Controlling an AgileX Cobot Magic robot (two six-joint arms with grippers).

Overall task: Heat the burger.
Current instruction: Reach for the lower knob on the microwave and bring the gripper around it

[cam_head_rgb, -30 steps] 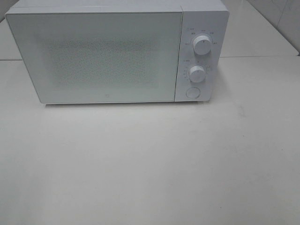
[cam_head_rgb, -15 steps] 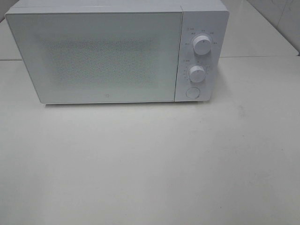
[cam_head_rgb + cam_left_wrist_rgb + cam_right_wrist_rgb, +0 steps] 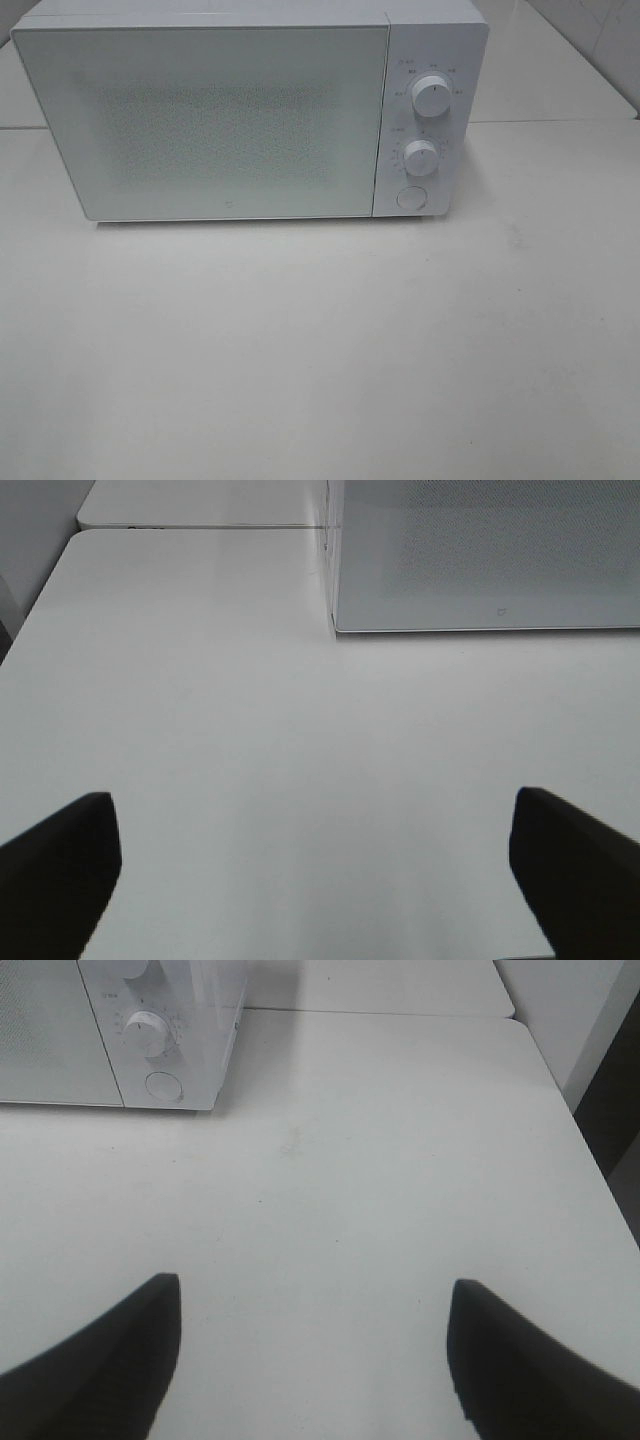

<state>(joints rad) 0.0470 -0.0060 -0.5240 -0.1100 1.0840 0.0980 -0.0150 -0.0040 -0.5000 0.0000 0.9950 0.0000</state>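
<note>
Ahead of the left claw (image 3: 312, 795), well apart from it, sits a white box-shaped microwave oven (image 3: 480, 555) with its pale dotted-glass door (image 3: 215, 120) shut. Left claw is spread wide and empty. Right claw (image 3: 314, 1280) is also parted, nothing between its fingers; both are over the counter. Burger: not visible in any view. It could be behind the door, but the panel is too frosted to tell. Ahead of the right claw, toward the left claw's side, is a white round upper dial (image 3: 431, 95), a matching lower dial (image 3: 421, 157), and a white round push button (image 3: 411, 197) beneath. Likely step: work that panel, button for the door or a dial to start heating; can't tell which. Right claw looks nearer. Come in square, centre the fingers around the dial before closing, and twist on its axis without shoving the oven back. Surface is a smooth glossy white counter (image 3: 320, 350), with a seam crossing it beside the oven. A pale tiled wall (image 3: 610, 40) stands beyond the far corner.
</note>
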